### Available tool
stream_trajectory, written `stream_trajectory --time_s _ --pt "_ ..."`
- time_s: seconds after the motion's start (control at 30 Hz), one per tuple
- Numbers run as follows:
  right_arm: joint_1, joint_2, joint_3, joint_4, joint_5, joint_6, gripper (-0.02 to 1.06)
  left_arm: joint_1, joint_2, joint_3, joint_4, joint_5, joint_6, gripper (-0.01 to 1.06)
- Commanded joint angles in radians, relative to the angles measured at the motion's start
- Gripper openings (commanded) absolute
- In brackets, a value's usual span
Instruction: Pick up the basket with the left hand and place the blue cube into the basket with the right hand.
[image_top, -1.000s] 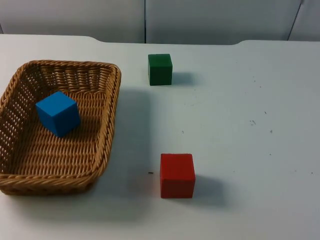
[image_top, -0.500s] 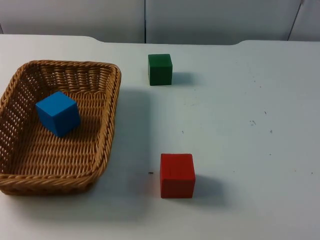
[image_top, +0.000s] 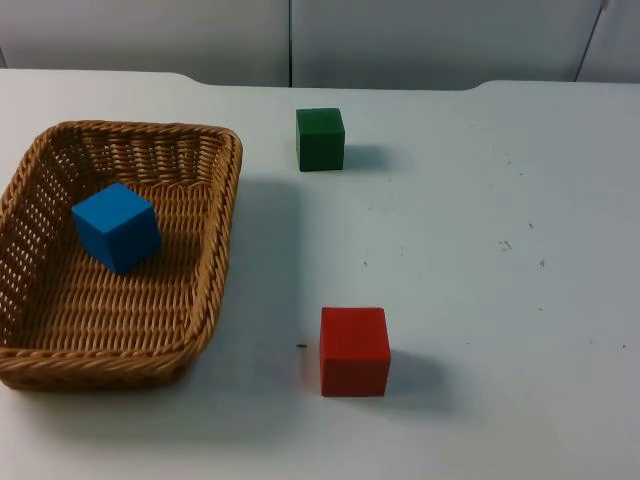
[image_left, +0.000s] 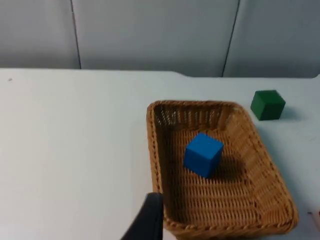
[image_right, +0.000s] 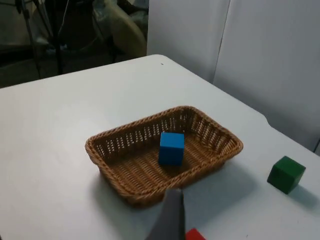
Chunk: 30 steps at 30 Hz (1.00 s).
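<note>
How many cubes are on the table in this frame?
3. The blue cube sits inside the basket; the green cube stands near the partition wall; the red cube stands toward the front. None seems hidden.

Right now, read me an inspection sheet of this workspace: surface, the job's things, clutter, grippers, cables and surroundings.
Surface: white table top, a few small dark specks on it.
Job's things: wicker basket rests on the table; blue cube lies inside it, tilted against the weave.
Clutter: green cube stands beyond the basket toward the wall; red cube stands on the table nearer the camera, apart from the basket.
Grippers: left gripper, one fingertip above the basket's near rim, holding nothing; right gripper, one fingertip raised above the table on the basket's near side, holding nothing.
Cables: some hanging beyond the table.
Surroundings: grey partition wall at the table's far edge.
</note>
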<state>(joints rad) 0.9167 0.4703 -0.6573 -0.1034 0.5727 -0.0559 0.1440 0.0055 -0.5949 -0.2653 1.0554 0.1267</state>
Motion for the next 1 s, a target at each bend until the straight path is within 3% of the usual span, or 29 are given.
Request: stream_trajectory --time_s 0.0,0.1,0.23,0.37,0.67,0.97 --pt "0.001 -0.038 0.006 0.007 0.044 0.003 0.74 0.002 -0.005 -0.001 0.037 0.044 -0.033 0.87" --pt "0.001 -0.111 0.013 0.023 0.131 0.000 0.74 0.004 -0.005 -0.003 0.077 0.113 -0.042 0.87" --pt "0.001 -0.169 0.044 0.026 0.188 -0.003 0.74 0.004 -0.005 -0.003 0.094 0.142 -0.063 0.87" --pt "0.001 -0.238 0.077 0.031 0.243 0.002 0.74 0.004 -0.005 0.002 0.094 0.144 -0.063 0.87" --pt "0.001 -0.459 0.085 0.022 0.463 0.056 0.74 0.004 -0.005 0.041 0.093 0.156 -0.055 0.87" --pt "0.008 -0.470 0.116 0.005 0.541 0.056 0.74 0.004 -0.005 0.041 0.094 0.152 -0.055 0.87"
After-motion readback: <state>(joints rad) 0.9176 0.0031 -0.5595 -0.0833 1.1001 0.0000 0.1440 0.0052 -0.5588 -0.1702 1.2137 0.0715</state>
